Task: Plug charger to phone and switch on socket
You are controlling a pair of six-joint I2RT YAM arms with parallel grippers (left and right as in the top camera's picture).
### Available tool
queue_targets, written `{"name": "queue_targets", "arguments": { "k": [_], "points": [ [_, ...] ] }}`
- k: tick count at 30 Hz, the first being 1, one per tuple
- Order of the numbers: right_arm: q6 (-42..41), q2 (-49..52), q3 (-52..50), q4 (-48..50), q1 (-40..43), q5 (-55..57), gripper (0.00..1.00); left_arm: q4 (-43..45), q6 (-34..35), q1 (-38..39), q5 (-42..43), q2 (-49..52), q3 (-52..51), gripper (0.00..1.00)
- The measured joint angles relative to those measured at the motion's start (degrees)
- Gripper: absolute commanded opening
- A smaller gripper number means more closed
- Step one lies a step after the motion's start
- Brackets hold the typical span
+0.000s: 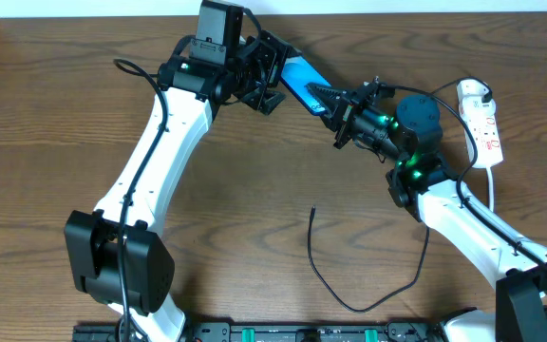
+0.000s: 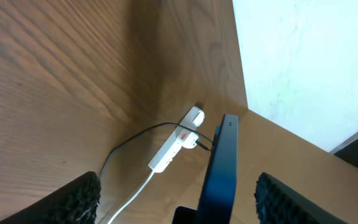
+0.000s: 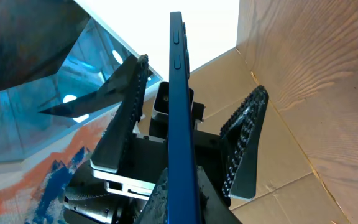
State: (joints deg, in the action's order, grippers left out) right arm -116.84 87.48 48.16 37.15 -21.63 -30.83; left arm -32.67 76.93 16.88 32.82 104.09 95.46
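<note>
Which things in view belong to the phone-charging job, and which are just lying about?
Job things: phone; charger, its tip lying free; socket.

Not of the job: cardboard panel standing at the edge of the table.

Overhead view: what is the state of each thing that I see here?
phone: held up off the table, no cable in it.
charger: lying on the table, tip free.
socket: on the table, switch unclear.
left gripper: open around the phone.
right gripper: shut on the phone.
</note>
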Motion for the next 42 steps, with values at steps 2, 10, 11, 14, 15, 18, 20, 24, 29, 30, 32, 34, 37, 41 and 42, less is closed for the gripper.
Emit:
{"name": "queue_targets", "arguments": {
  "k": [2,10,11,14,15,18,20,24,29,30,32,34,37,41,42],
  "points": [
    [0.02,0.0,0.0,0.0,0.0,0.07,0.01,0.0,0.0,0.0,-0.02,0.0,0.0,0.78],
    [0.0,0.0,0.0,0.0,0.0,0.26,0.01,0.0,-0.04,0.0,-0.74,0.0,-0.02,0.79],
    [0.0,0.0,0.0,0.0,0.0,0.26,0.01,0.09,-0.04,0.0,-0.87,0.0,-0.09,0.78],
    [0.0,0.0,0.0,0.0,0.0,0.26,0.01,1.79,-0.52,0.0,-0.46,0.0,-0.42,0.78],
    [0.0,0.0,0.0,0.0,0.0,0.26,0.01,2.58,-0.72,0.0,-0.11,0.0,-0.46,0.78],
    [-0.02,0.0,0.0,-0.02,0.02,0.24,0.01,4.72,-1.75,0.0,1.11,0.0,-0.46,0.76],
    [-0.13,0.0,0.0,-0.02,0.02,0.24,0.01,5.31,-2.36,0.0,1.84,0.02,-0.46,0.76],
    [-0.15,0.0,0.0,0.0,0.07,0.24,0.01,5.75,-3.93,0.02,3.13,0.0,-0.46,0.76],
    [-0.15,0.0,0.0,0.0,0.07,0.24,0.01,5.75,-5.16,0.02,4.46,0.0,-0.52,0.77],
    [-0.15,0.0,0.0,0.0,0.07,0.24,0.01,5.77,-5.2,0.02,4.59,0.0,-0.52,0.77],
    [-0.15,0.0,0.0,0.0,0.07,0.24,0.01,5.99,-5.22,0.02,4.72,0.0,-0.55,0.77],
    [-0.15,0.0,0.0,0.0,0.07,0.24,0.01,6.71,-5.25,0.02,4.79,0.0,-0.61,0.76],
    [-0.17,0.02,0.0,0.81,0.07,0.24,0.01,7.61,-5.38,0.02,4.81,0.0,-0.74,0.75],
    [-0.2,0.02,0.0,3.91,0.07,0.44,0.02,7.63,-5.38,0.02,4.81,0.0,-1.01,0.69],
    [-0.2,0.02,0.0,4.35,0.07,0.61,0.01,7.58,-5.44,0.02,4.81,0.0,-1.07,0.67]
  ]
}}
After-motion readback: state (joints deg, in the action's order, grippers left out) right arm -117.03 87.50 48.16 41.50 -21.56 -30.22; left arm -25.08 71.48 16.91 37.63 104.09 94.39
